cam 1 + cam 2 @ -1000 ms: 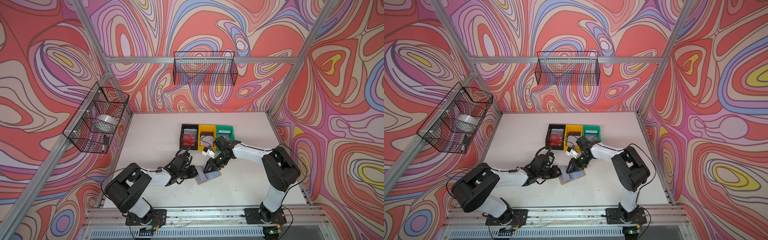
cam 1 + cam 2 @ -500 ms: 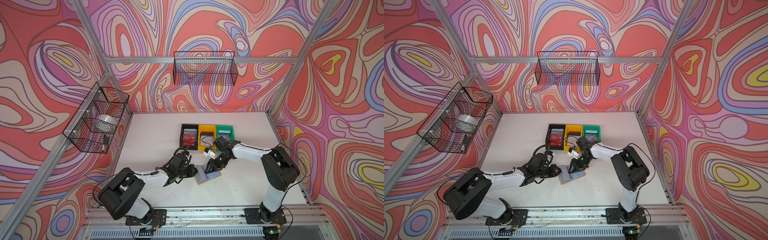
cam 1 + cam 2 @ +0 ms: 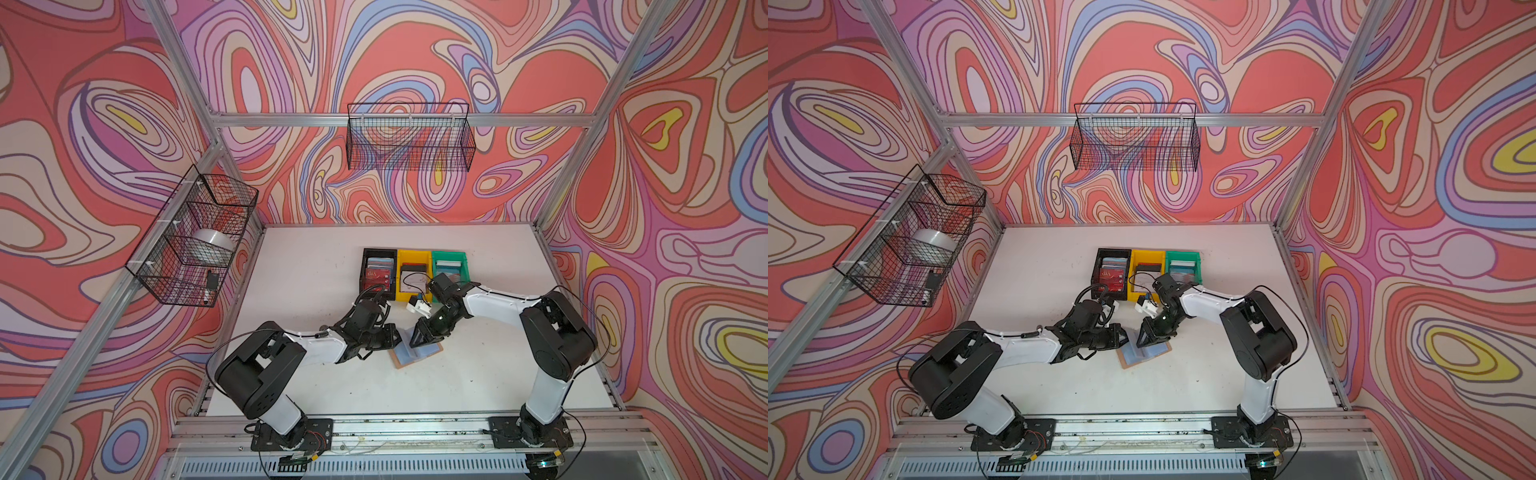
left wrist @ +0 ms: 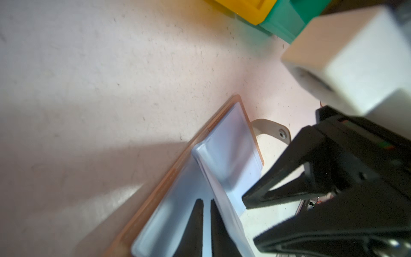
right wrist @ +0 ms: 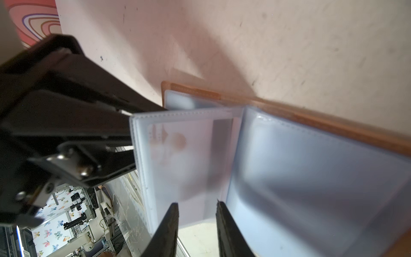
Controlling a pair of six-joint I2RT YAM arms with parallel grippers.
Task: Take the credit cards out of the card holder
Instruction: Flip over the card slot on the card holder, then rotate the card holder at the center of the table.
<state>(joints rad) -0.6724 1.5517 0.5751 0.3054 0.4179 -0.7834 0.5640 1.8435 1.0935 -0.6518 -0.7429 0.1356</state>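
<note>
The tan card holder (image 3: 428,353) lies open on the white table, its snap tab (image 4: 273,131) sticking out. One clear sleeve page (image 5: 184,160) stands upright, with a white credit card with a dark stripe (image 5: 222,144) inside it. My left gripper (image 4: 205,201) rests on the sleeves against one side of that page. Its fingers are almost together and nothing shows between them. My right gripper (image 5: 196,203) stands on the page's other side, by its lower edge near the spine, open and empty. In both top views the two grippers meet over the holder (image 3: 1154,351).
Black (image 3: 377,270), yellow (image 3: 413,274) and green (image 3: 449,266) bins stand in a row just behind the holder, with cards inside. Wire baskets hang on the back wall (image 3: 409,137) and on the left wall (image 3: 191,237). Metal frame rails edge the table.
The left arm's rear links have shifted a little. Both grippers have stayed at the card holder, and the page is still upright.
</note>
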